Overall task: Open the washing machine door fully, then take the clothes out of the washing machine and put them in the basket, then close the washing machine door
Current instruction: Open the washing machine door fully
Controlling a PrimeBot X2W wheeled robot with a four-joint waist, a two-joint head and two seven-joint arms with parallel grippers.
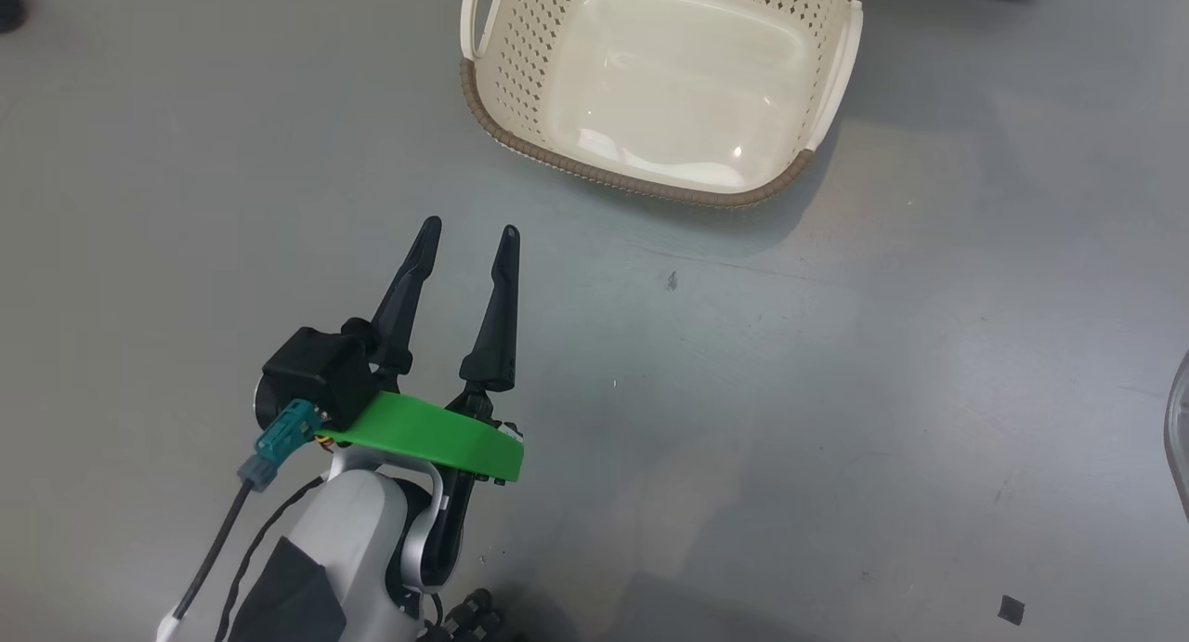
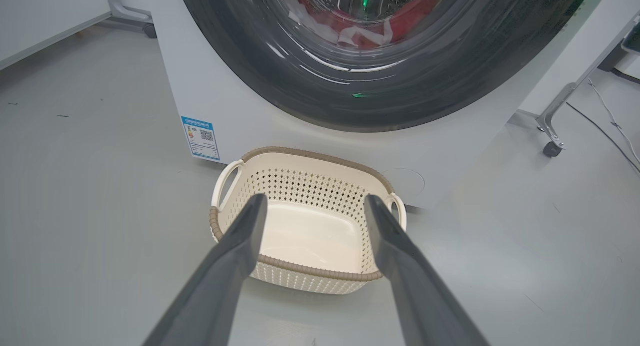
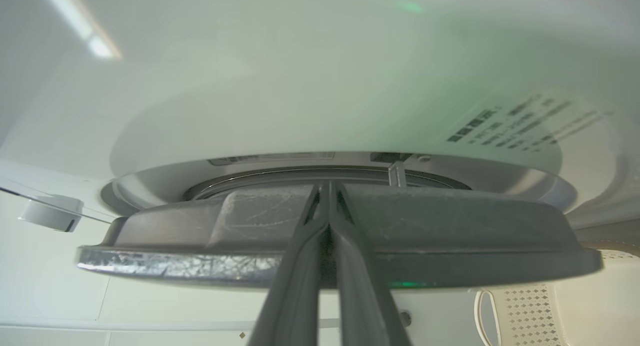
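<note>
The basket (image 1: pixel 604 173) stands empty on the grey floor, straight ahead of my left gripper (image 1: pixel 470 226), which is open and holds nothing. In the left wrist view the open left gripper (image 2: pixel 315 198) only appears to reach over the near rim of the basket (image 2: pixel 310 153), which sits against the white washing machine (image 2: pixel 235 95). Red and white clothes (image 2: pixel 370 30) lie behind the glass of the washing machine door (image 2: pixel 280 70). My right gripper (image 3: pixel 327 186) is shut, its tips lying across the edge of the door (image 3: pixel 450 226), seen edge-on with a gap behind it.
A blue label (image 2: pixel 201 137) marks the machine's lower left corner. A castor leg (image 2: pixel 552 135) and a cable (image 2: pixel 610 125) lie to the machine's right, another castor (image 2: pixel 147 29) to its left. A clear curved edge (image 1: pixel 1180 438) shows at the head view's right border.
</note>
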